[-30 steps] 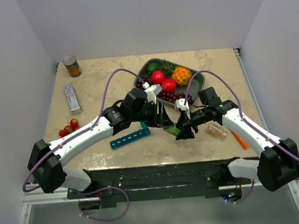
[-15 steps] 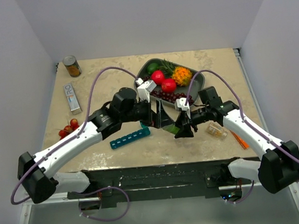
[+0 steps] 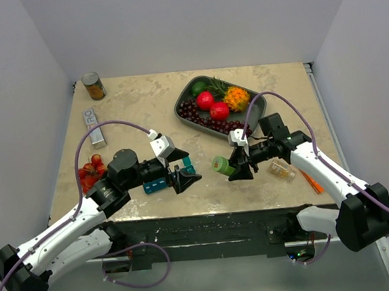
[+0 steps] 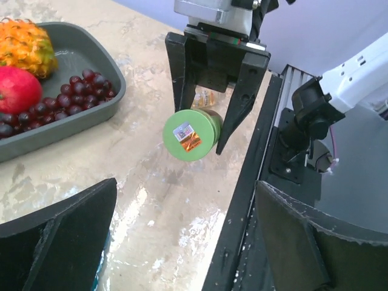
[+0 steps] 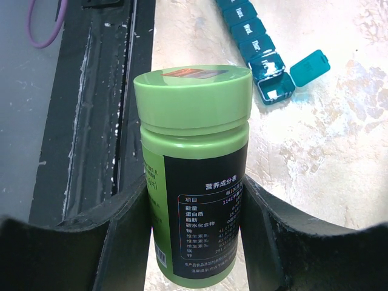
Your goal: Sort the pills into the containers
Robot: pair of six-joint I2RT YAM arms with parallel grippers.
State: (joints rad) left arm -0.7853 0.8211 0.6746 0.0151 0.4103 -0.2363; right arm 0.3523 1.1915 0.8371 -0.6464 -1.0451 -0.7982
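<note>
Near the front edge of the table (image 3: pixel 136 103) lies the pill organizer (image 5: pixel 250 31), a narrow teal strip of small square compartments with day names on the lids. Its end lid is flipped open over a pale inside whose contents I cannot make out, and the left gripper (image 3: pixel 186 171) hangs at the strip's right end, jaws spread wide with nothing between them. Just to the right, the right gripper (image 3: pixel 241 168) is clamped round a green bottle (image 5: pixel 193 151), cap on and pointing at the left gripper; farther back the grey tray (image 3: pixel 260 104) holds dark grapes (image 3: pixel 223 126), two red fruits (image 3: pixel 205 100), an orange pineapple-like fruit (image 3: pixel 237 98) and something green.
</note>
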